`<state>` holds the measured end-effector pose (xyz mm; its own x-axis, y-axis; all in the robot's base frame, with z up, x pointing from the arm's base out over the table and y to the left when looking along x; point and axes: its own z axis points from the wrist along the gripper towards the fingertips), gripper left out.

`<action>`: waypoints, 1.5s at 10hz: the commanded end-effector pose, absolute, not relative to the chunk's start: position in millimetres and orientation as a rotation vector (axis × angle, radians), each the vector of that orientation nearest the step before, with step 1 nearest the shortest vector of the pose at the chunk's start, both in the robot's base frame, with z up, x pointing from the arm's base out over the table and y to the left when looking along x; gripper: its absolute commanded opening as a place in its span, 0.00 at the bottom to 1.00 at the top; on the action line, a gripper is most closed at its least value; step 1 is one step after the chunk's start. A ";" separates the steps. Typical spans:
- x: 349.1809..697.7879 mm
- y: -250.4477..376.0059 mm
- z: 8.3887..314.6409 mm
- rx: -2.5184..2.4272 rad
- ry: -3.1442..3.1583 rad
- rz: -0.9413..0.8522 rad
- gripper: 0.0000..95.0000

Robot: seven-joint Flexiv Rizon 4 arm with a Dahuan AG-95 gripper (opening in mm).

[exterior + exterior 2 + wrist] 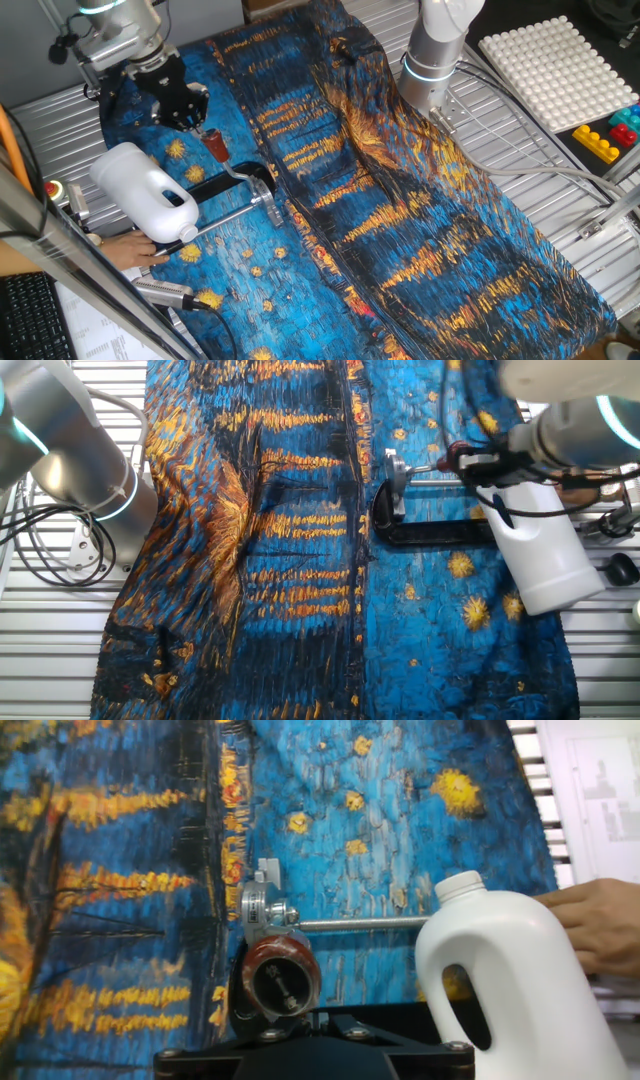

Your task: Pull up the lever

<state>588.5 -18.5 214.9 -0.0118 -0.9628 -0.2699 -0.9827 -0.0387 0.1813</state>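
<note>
Lever (215, 144) first: its dark red sleeve sits right under my gripper (193, 120), tip pointing up at the hand. In the hand view the lever (281, 974) is seen end-on, low and a little left of centre and just past the fingertips, so I'm looking straight down its rubbery end. From the other fixed view the lever (458, 457) is only a small red bit poking out next to the gripper (490, 463).

The fingers are shut, and they haven't got hold of the sleeve. They look close to it from one fixed view, but nothing shows actual contact.

Lever belongs to the clamp (250, 182), black body and silver metal, lying flat below the hand. A silver rod (358, 924) runs from the clamp head off to the right of the hand, touching the neck of a white jug (512, 982) lying on its side just beside the gripper. Someone's hand (597, 923) rests on the far side of the jug. All of it sits on a blue and orange cloth (420, 200) covering the table (560, 165).
</note>
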 end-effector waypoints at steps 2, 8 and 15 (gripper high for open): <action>590.5 -14.1 218.6 -2.168 2.146 0.520 0.00; 576.1 -34.0 205.6 -2.240 2.076 0.428 0.00; 576.1 -34.0 205.6 -2.206 2.045 0.342 0.00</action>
<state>573.8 -34.3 206.0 0.0644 -0.9688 -0.2395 -0.9947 -0.0815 0.0620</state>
